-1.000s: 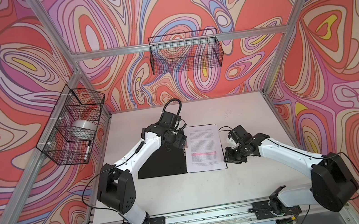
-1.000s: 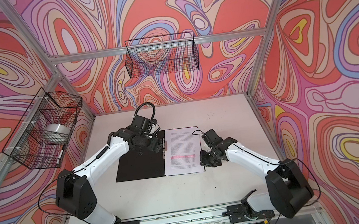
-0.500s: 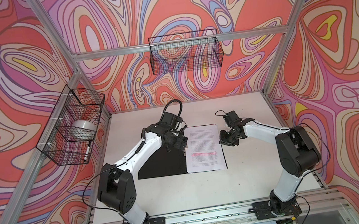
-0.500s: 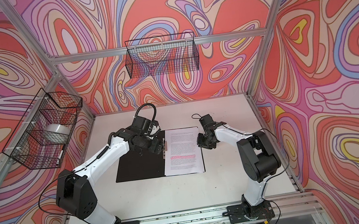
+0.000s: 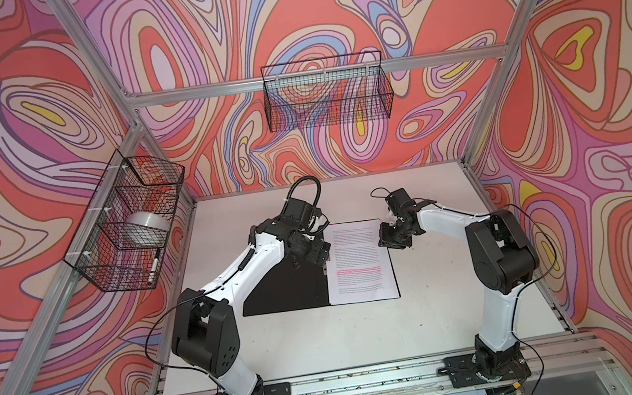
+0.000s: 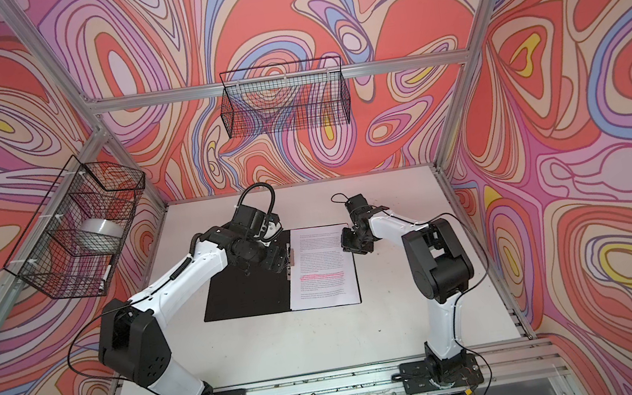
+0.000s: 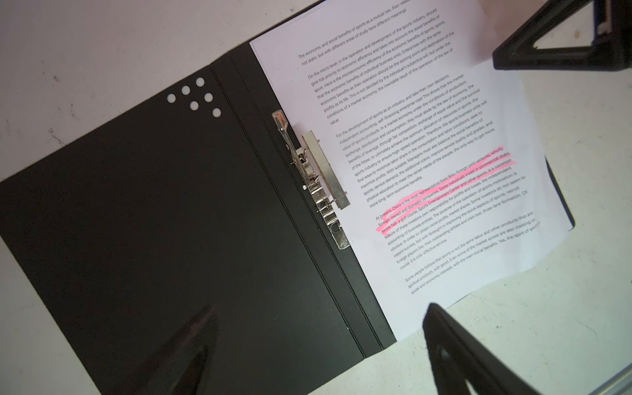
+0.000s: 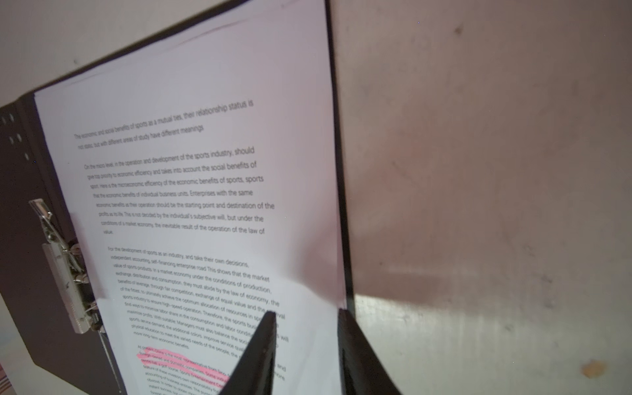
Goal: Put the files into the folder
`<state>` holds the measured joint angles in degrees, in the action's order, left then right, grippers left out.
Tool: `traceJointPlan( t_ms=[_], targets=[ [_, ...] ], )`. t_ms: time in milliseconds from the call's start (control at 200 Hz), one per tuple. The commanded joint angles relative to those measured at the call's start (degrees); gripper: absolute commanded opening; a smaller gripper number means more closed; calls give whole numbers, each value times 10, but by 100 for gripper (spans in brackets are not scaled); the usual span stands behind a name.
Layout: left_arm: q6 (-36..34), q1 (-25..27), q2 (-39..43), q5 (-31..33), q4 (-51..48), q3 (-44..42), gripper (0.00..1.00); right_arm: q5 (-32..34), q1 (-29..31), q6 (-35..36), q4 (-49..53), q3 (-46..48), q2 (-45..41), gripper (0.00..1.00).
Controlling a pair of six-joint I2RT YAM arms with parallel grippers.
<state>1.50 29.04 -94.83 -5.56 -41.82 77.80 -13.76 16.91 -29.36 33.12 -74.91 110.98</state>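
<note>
White table [image 5: 367, 334], files [image 5: 361, 259] in open folder [image 5: 289, 290], left hand [image 7: 463, 183] wide apart, right hand [image 8: 306, 313] slightly apart.

Robot test cell, lab-type setup. White desk [image 5: 326, 344] boxed in by aluminium frame beams [image 5: 207, 91] and swirl-printed wall panels [image 5: 2, 125]; two arms [image 5: 248, 266] bolted to a front rail [image 5: 373, 379]. Wire baskets [image 5: 327, 92] hang on the walls.
</note>
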Motion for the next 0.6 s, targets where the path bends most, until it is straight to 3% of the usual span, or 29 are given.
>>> traceJointPlan(
  t_ms=[0, 190, 596],
  targets=[
    [-5, -5, 4, -3, -18, -4, 94, -9, -3, 16, 13, -12, 16, 32],
    [-5, -5, 4, -4, -19, -3, 94, -8, -3, 19, 18, -16, 18, 32],
    [-9, -6, -5, 16, -6, 27, 94, 48, -3, 32, 42, -20, -67, 31]
  ],
)
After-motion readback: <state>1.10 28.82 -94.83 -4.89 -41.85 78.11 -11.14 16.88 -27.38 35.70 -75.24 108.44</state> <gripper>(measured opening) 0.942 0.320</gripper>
